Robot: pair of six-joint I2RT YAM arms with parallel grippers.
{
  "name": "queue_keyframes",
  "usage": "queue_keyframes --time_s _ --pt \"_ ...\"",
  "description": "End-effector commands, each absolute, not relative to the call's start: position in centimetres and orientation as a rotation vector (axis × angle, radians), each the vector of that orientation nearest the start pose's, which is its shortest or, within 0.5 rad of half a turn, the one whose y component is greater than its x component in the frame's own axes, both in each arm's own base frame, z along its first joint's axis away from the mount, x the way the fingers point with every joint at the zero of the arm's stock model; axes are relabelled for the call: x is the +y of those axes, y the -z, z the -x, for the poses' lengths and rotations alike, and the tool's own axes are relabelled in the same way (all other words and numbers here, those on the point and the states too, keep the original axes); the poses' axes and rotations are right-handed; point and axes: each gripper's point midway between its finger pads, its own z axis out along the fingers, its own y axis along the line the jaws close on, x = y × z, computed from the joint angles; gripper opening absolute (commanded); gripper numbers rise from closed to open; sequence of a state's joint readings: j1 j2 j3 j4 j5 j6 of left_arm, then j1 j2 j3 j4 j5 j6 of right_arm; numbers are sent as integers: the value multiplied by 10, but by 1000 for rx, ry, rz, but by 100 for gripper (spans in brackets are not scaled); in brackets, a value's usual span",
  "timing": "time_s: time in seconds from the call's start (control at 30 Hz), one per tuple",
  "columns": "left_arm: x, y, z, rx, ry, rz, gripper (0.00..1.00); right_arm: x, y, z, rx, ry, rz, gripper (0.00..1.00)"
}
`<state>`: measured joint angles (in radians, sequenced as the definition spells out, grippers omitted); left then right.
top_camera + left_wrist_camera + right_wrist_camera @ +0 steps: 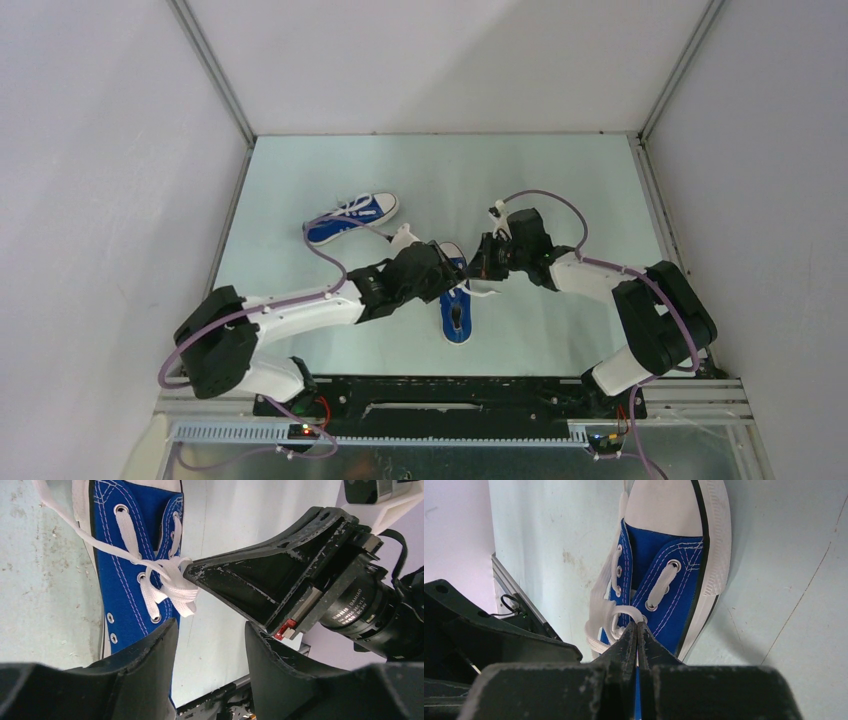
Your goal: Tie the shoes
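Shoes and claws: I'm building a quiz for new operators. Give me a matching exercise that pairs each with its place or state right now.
1 left claw
2 right claw
3 near shoe
4 far shoe

A lies alone, farther back on the table
B jaws apart, nothing between them
C pinched shut on a lace
D between the two arms

Pairs: 1-B, 2-C, 3-D, 4-A

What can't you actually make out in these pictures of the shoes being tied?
- Left wrist: the near shoe has its toe cut off by the top edge; its heel sits behind the left gripper.
- Right wrist: the shut right gripper covers the heel and how much lace it pinches.
- Top: both grippers cover the near shoe's laces; the far shoe is too small to tell whether it's tied.
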<state>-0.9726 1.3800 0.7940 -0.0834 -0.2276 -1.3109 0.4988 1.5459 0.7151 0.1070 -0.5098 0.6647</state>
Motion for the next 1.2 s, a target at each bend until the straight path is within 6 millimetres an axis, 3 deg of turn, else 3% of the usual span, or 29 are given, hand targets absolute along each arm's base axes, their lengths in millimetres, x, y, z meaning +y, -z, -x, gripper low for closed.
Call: queue_keyframes --time_s 0.0,0.3,0.73,0.93,1.17 --pt "-342 -126 -232 2338 961 543 56 275 -87 -278 2412 -1142 112 0" --pt "-342 -108 -235 2372 888 557 56 275 -86 -278 2412 -1142 113 0" --pt "-342 -100 -242 2365 846 578 42 275 -87 -278 2411 -1143 114 0" --pt "-341 -99 -241 2371 837 577 28 276 -88 -279 2406 -1144 115 0" --pt "-337 -98 -238 2382 827 567 2 276 -89 -280 2402 -1144 110 0"
